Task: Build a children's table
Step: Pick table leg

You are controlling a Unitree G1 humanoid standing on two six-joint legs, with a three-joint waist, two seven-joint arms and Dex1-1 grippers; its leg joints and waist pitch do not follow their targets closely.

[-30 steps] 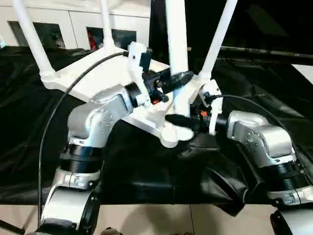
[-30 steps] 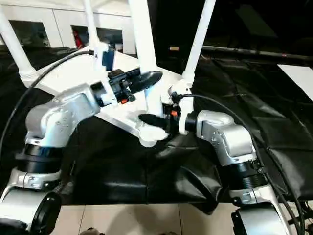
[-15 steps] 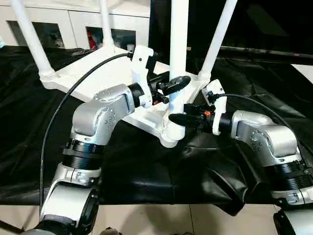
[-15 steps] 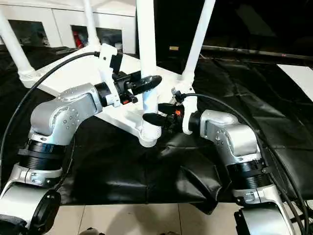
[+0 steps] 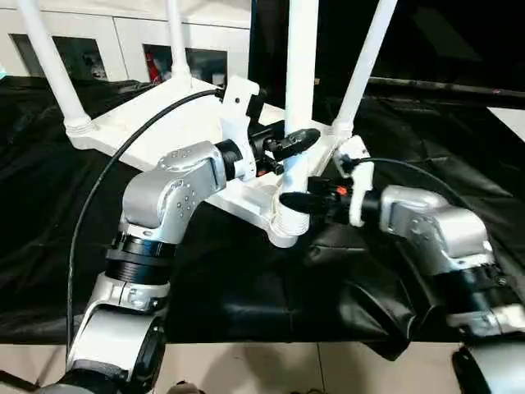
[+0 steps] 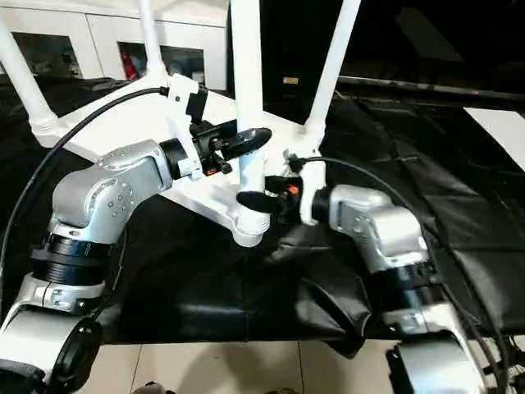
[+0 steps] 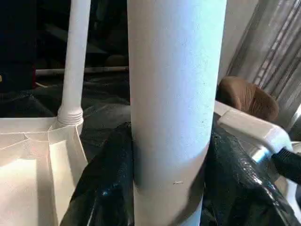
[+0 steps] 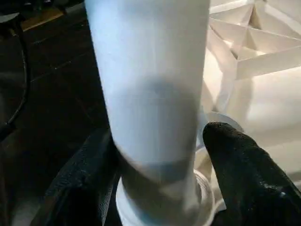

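Note:
The children's table lies upside down on black cloth, its white ribbed underside (image 5: 164, 123) facing up and all its legs standing upright. The nearest leg (image 5: 300, 66) stands in the front corner socket (image 5: 283, 226). My left gripper (image 5: 295, 144) is shut on this leg, and in the left wrist view both black fingers (image 7: 106, 188) press against the tube. My right gripper (image 5: 297, 199) brackets the same leg lower down, just above the socket. In the right wrist view one finger (image 8: 244, 174) stands slightly off the tube, so it is open around it.
Three other legs (image 5: 51, 61) (image 5: 176, 41) (image 5: 367, 57) rise from the far corners. A white cabinet (image 5: 123, 33) with shelves stands behind. The black cloth (image 5: 246, 287) is rumpled under my right arm. Pale floor tiles (image 5: 246, 369) lie at the near edge.
The camera has hardly moved. My right forearm has swung slightly inward toward the leg. Both grippers stay at the same places on the leg.

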